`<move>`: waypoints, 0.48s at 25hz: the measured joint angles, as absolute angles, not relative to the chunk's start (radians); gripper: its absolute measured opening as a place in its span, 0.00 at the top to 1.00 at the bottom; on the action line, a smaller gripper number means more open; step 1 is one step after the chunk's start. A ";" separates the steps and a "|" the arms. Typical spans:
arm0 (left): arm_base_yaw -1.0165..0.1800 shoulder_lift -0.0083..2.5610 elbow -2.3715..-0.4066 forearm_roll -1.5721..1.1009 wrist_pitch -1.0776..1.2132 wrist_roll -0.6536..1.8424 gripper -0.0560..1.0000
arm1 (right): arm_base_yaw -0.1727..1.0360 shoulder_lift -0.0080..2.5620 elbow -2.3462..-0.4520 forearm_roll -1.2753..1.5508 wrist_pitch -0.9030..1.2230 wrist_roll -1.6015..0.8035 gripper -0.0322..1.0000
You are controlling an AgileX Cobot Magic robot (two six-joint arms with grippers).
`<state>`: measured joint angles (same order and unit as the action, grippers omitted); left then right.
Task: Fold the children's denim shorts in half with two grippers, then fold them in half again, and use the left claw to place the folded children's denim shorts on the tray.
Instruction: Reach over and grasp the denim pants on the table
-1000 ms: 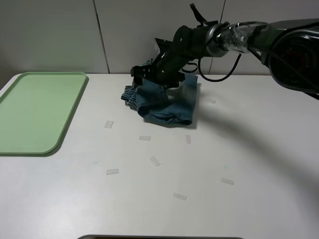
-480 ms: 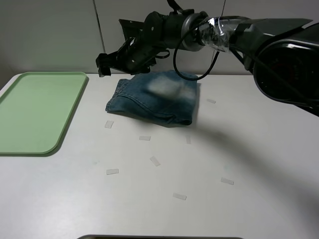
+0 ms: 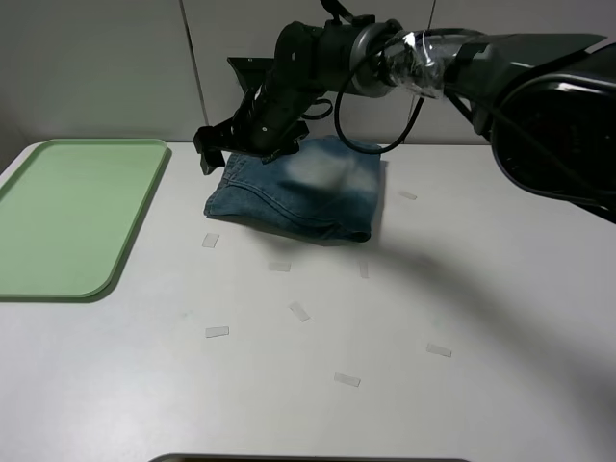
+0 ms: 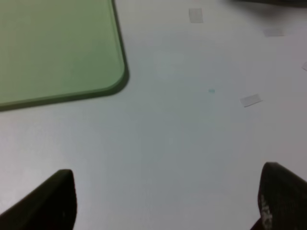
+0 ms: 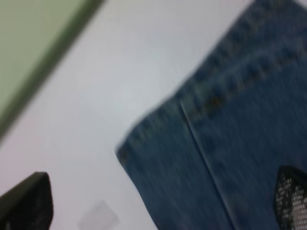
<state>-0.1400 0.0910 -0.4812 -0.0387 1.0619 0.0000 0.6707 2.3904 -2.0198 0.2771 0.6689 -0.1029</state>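
Observation:
The folded denim shorts (image 3: 298, 197) lie flat on the white table at the back middle. They also fill the right side of the right wrist view (image 5: 230, 143). My right gripper (image 3: 217, 149) reaches across from the right and hovers open and empty just above the shorts' left edge; its fingertips (image 5: 24, 203) stand wide apart. The green tray (image 3: 67, 212) lies at the far left and shows in the left wrist view (image 4: 53, 48). My left gripper (image 4: 163, 201) is open over bare table near the tray's corner, out of the exterior view.
Several small clear tape pieces (image 3: 298, 311) lie scattered on the table in front of the shorts. Some tape pieces show in the left wrist view. The right arm (image 3: 462, 58) spans the back right above the table.
My right gripper let go of the lifted shorts, which now lie flat and folded over to the left. It swung left past them, then moved slightly back toward their left edge.

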 joint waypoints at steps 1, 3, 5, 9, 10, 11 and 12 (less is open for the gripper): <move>-0.140 0.091 -0.481 -0.039 1.062 0.000 0.23 | 0.671 2.374 -2.010 0.252 0.684 -0.103 0.30; -0.140 0.091 -0.481 -0.040 1.062 0.000 0.23 | 0.666 2.322 -1.972 0.213 0.706 -0.103 0.30; -0.140 0.091 -0.481 -0.040 1.062 0.000 0.23 | 0.655 2.246 -1.916 0.179 0.701 -0.103 0.30; -0.140 0.091 -0.481 -0.040 1.062 0.000 0.23 | 0.630 2.062 -1.739 0.130 0.624 -0.102 0.30; -0.140 0.091 -0.481 -0.040 1.062 0.000 0.23 | 0.623 2.021 -1.681 0.122 0.595 -0.102 0.30; -0.140 0.091 -0.481 -0.040 1.062 0.000 0.23 | 0.617 1.969 -1.631 0.112 0.563 -0.102 0.30; -0.140 0.091 -0.481 -0.040 1.062 0.000 0.23 | 0.612 1.917 -1.570 0.100 0.537 -0.102 0.30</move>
